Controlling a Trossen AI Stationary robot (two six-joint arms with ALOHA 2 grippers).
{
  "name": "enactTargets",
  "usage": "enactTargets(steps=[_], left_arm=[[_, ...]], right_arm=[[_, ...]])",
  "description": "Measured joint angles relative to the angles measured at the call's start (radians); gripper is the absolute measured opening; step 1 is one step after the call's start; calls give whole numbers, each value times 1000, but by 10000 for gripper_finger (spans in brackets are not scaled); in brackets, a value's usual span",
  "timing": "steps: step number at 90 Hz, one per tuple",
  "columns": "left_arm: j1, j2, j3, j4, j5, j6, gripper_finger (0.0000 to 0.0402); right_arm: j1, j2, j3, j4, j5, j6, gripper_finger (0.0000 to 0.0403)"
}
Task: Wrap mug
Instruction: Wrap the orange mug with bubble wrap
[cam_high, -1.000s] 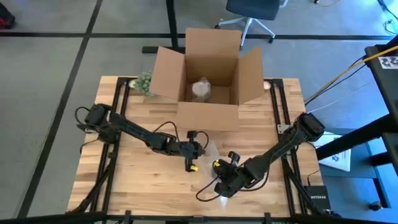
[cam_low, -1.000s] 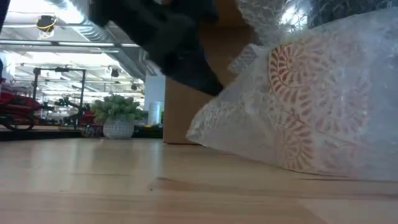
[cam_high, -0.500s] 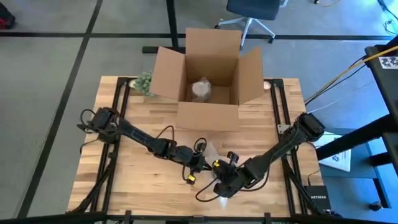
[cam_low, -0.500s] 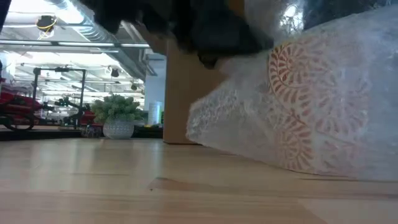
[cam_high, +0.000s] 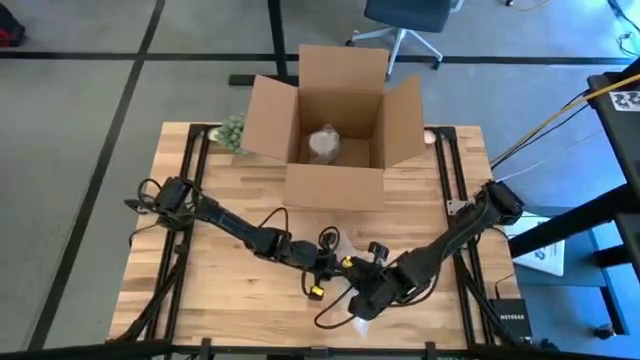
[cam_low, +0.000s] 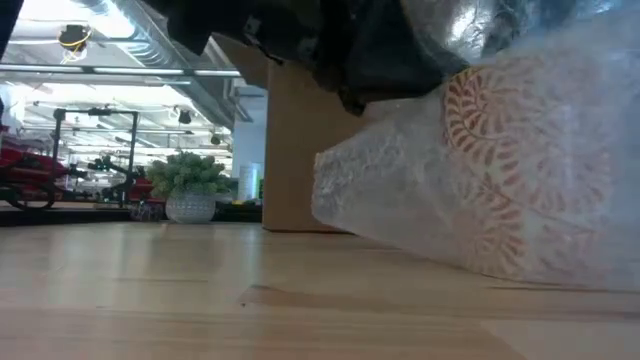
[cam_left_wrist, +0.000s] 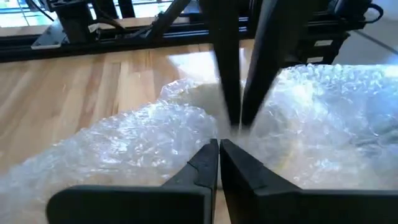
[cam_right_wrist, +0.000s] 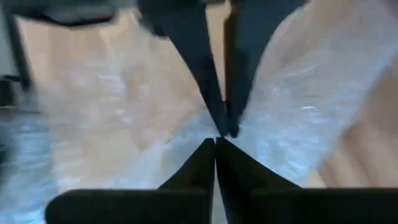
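We are watching the left gripper (cam_left_wrist: 219, 144) and right gripper (cam_right_wrist: 215, 142) meeting tip to tip, both with jaws pressed together pinching the bubble wrap (cam_left_wrist: 124, 140) bunched over the mug (cam_low: 510, 170), lying on the table (cam_high: 215, 285) near the cardboard box (cam_high: 335, 130).

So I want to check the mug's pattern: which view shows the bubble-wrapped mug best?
The low view: the bubble-wrapped, orange-patterned mug fills its right side. Both wrist views show only bubble wrap; the high view hides it among the grippers.
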Motion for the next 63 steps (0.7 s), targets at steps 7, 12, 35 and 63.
enactTargets(steps=[7,12,35,63], left_arm=[[0,0,0,-2,0,0,0],[0,0,-1,-2,-1,0,0],[0,1,-2,0,-2,-3,0],[-8,-13,-5,-2,-6,7,0]], right_arm=[[11,1,60,-35,-1,-22,0],[13,3,82,-7,4,-49,0],[6,20,-43,186,-103,-64,0],[-83,16,-235,226,-145,2,0]])
